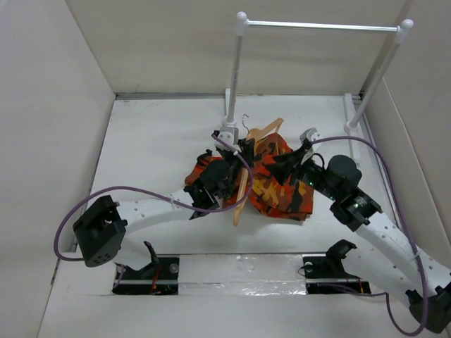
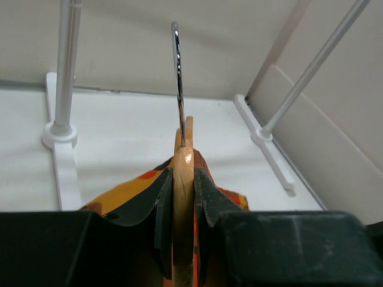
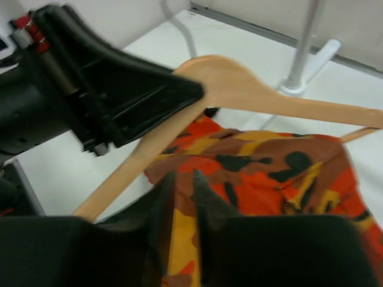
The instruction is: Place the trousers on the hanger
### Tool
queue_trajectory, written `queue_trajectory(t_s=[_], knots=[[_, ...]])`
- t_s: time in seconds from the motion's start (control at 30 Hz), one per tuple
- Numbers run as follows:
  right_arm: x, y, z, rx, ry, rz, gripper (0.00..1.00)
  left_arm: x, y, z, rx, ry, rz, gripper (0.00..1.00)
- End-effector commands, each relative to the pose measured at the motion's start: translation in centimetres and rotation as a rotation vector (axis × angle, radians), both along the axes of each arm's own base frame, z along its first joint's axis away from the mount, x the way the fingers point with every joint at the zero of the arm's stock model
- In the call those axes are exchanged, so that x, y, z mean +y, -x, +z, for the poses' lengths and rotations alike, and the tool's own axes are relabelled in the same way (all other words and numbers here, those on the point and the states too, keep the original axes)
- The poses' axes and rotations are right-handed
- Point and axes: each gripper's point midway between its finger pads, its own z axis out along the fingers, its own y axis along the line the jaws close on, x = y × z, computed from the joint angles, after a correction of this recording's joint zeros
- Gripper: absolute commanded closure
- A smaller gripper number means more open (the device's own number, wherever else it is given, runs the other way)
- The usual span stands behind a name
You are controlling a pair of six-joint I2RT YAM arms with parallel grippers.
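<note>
The trousers [image 1: 278,184], in orange, red and black camouflage print, lie bunched at the table's middle. The light-tan wooden hanger [image 1: 244,184] stands on edge over them, its hook [image 1: 245,121] pointing up. My left gripper [image 1: 243,146] is shut on the hanger's top near the hook; in the left wrist view the wood [image 2: 183,179] sits clamped between both jaws. My right gripper [image 1: 283,165] is opening at a fold of the trousers [image 3: 185,221], just under the hanger's arm [image 3: 281,98].
A white metal rail [image 1: 320,27] on two posts stands at the back; its feet [image 2: 60,149] lie just beyond the hanger. White walls close in the table on the left, back and right. The left arm's body [image 3: 90,89] sits close beside the right gripper.
</note>
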Motion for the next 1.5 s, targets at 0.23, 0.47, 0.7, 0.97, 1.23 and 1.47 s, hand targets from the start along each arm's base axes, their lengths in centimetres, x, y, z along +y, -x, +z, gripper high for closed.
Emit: queue_trajectory(t_s=[0.23,0.47,0.7,0.97,1.23,1.47], knots=[[6.1,0.4,1.8,0.074,-0.178,-0.004,0.22,-0.1,0.6,11.5,-0.152,0.208,-0.024,1.0],[8.7,-0.4,-0.5,0.12,-0.202,0.042,0.23,-0.4,1.5,11.7,-0.157,0.227,-0.048,1.0],[10.5,0.0,-1.4,0.185,-0.277,0.111,0.37,0.7,1.7,11.6,-0.18,0.232,-0.007,1.0],[12.0,0.7,-3.1,0.238,-0.32,0.199,0.6,1.3,2.0,12.2,-0.195,0.245,-0.009,1.0],[11.5,1.0,-1.8,0.222,-0.359,0.199,1.0,1.3,2.4,12.5,-0.207,0.254,-0.028,1.0],[9.2,0.7,0.9,0.171,-0.464,0.186,1.0,0.8,3.4,13.6,-0.242,0.27,-0.099,0.74]])
